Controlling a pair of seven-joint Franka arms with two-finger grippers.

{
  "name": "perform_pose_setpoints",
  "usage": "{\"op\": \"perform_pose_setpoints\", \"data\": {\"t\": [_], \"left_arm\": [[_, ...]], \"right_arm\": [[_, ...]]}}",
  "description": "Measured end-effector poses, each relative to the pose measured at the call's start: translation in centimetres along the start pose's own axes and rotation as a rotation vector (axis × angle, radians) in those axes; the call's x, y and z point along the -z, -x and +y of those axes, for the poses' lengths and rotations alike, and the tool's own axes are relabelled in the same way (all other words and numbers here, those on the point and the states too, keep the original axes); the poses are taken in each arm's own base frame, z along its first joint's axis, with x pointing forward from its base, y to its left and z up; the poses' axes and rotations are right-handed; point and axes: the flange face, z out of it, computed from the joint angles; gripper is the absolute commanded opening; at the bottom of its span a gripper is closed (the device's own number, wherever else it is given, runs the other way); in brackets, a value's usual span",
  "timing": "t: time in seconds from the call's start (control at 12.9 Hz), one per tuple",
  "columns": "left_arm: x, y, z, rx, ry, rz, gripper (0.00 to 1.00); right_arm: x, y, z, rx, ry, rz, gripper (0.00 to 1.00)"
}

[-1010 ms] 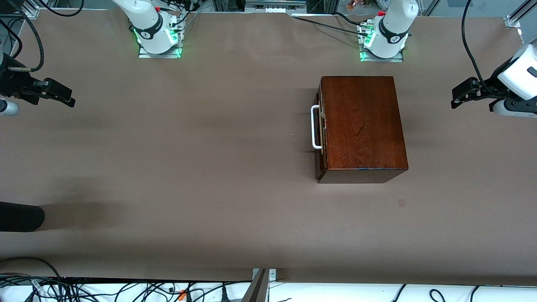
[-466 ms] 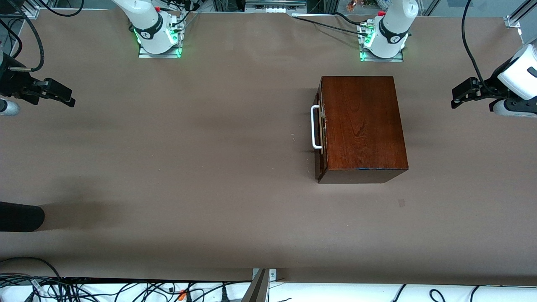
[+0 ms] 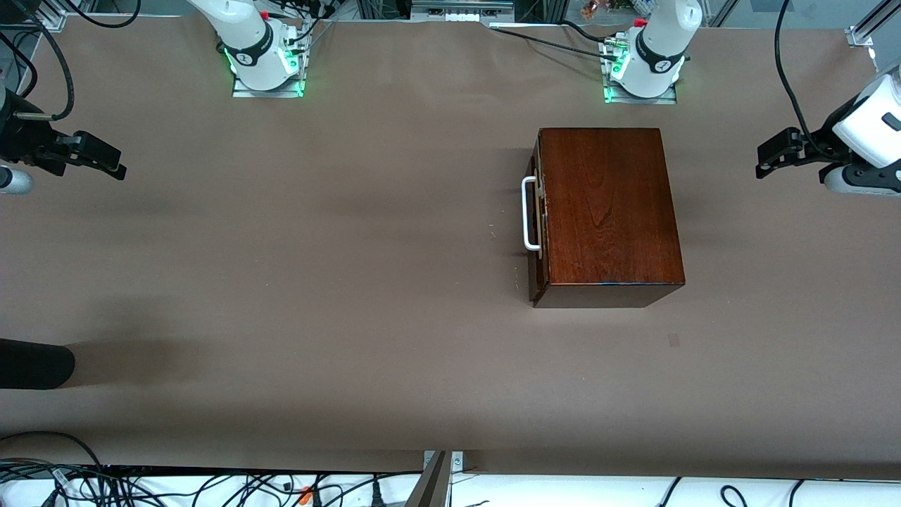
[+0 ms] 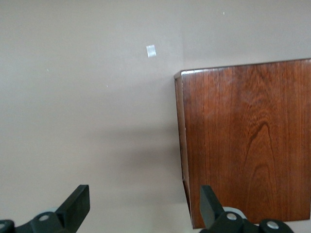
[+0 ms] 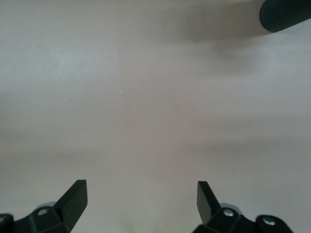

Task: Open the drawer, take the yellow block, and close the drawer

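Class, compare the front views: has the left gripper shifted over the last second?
Yes, slightly. The left gripper has edged toward the robots' bases, away from the front camera, judged against the wooden box, which has stayed put.

The left gripper [image 4: 143, 206] is held wide open over bare table [image 4: 87, 121]; the mahogany box [image 4: 245, 141] is seen beside it.

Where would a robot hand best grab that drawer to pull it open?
Probably by the white bar handle on the drawer front, which faces the right arm's end of the table. It stands off the front, so jaws coming from that end could close across the bar.
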Motion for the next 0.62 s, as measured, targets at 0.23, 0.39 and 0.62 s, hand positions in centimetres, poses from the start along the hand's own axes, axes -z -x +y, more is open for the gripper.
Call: {"op": "perform_pose_setpoints", "data": {"t": [0.23, 0.39, 0.62], "left_arm": [[-0.2, 0.2, 0.8, -0.014, 0.005, -0.024, 1.00], [-0.4, 0.4, 3.3, -0.058, 0.005, -0.047, 1.00], [-2.4, -0.1, 9.8, -0.168, -0.003, -0.093, 1.00]], "right_arm": [[0.0, 0.0, 0.0, 0.000, 0.000, 0.000, 1.00], [0.0, 0.0, 0.0, 0.000, 0.000, 0.000, 1.00], [0.0, 0.0, 0.0, 0.000, 0.000, 0.000, 1.00]]}}
